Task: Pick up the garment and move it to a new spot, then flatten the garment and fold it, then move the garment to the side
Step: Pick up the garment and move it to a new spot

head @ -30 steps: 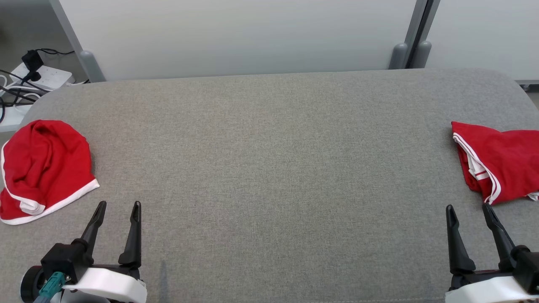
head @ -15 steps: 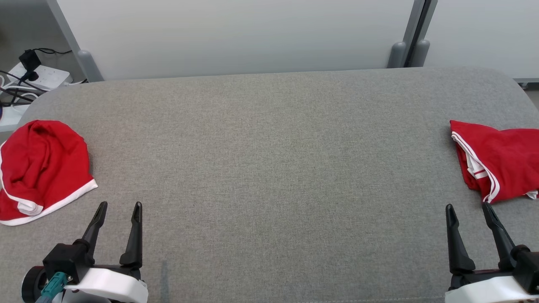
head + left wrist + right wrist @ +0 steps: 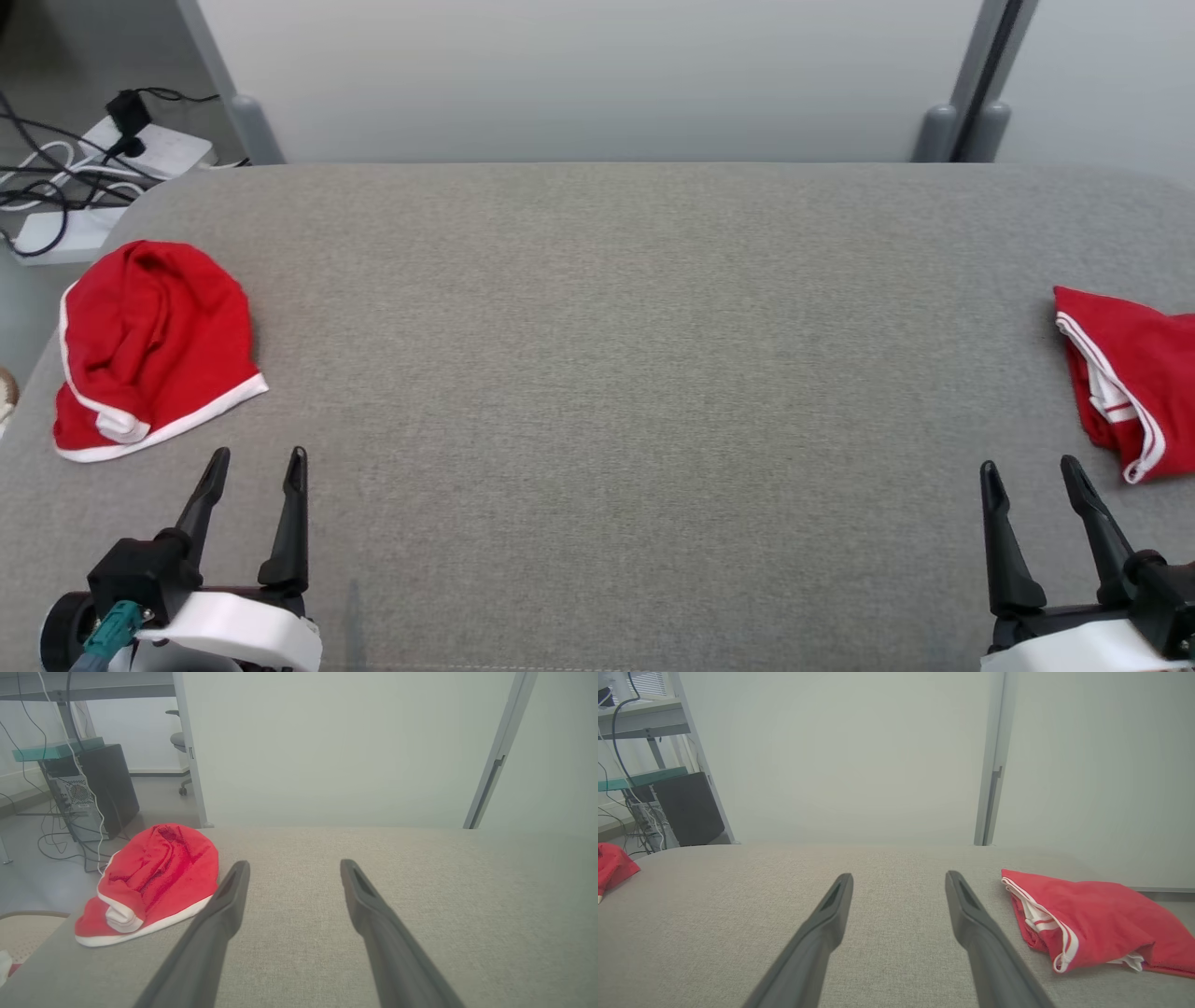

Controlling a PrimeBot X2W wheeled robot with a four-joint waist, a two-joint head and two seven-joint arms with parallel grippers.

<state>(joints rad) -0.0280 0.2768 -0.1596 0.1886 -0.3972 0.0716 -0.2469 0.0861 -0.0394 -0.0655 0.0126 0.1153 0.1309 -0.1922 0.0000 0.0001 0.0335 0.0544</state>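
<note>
A crumpled red garment with white trim lies near the left end of the grey padded table; the left wrist view has it left of the fingers. A second red garment with white stripes is bunched at the table's right edge, also in the right wrist view. My left gripper is open and empty just below and right of the left garment. Low at the right, my right gripper is open, empty, a little left of the right garment.
Behind the table runs a pale partition wall with grey posts. A power strip with cables lies on the floor beyond the table's left corner. A dark computer case stands further off on the left.
The camera has turned left, so the whole picture slid right. Both garments lie as before and both grippers hold the same open pose.
</note>
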